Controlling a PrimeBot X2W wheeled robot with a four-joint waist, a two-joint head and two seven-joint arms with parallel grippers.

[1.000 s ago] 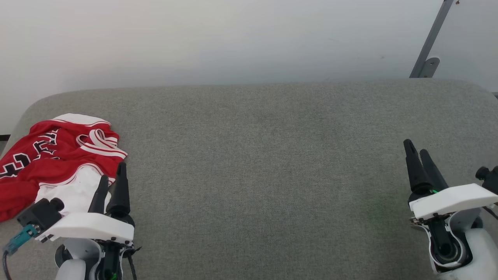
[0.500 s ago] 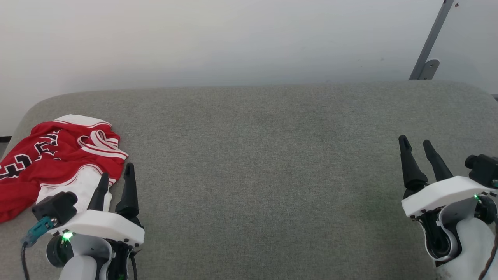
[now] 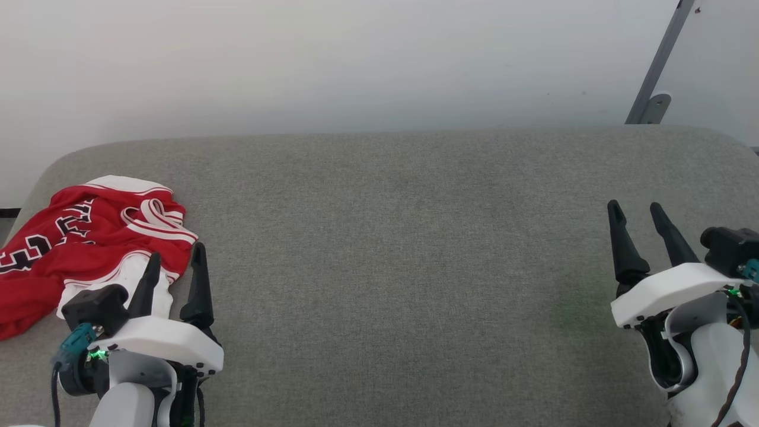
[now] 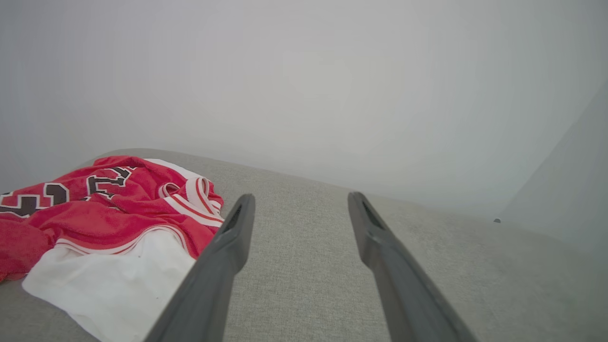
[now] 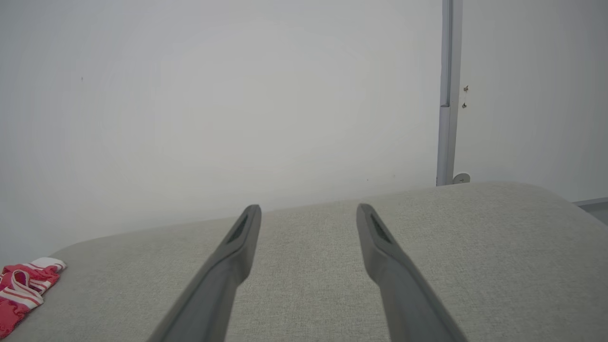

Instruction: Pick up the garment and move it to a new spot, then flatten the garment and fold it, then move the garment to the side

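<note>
The garment (image 3: 77, 243), a red jersey with white panels, striped trim and black lettering, lies crumpled at the left end of the grey cushioned surface (image 3: 391, 237). In the left wrist view the garment (image 4: 99, 223) lies just left of my fingers. My left gripper (image 3: 176, 261) stands open at the garment's near right edge, above the cloth and holding nothing. Far to the right, my right gripper (image 3: 635, 212) is open and empty over bare cushion. The right wrist view catches a bit of the garment (image 5: 23, 285) at its far left.
A pale wall (image 3: 356, 59) runs behind the cushion. A grey metal post (image 3: 655, 71) with a bracket stands at the back right. The cushion's rounded corners fall away at both ends.
Both grippers have turned at the wrist, so their fingers now show spread side by side. The left gripper has risen slightly. The garment has not moved.
</note>
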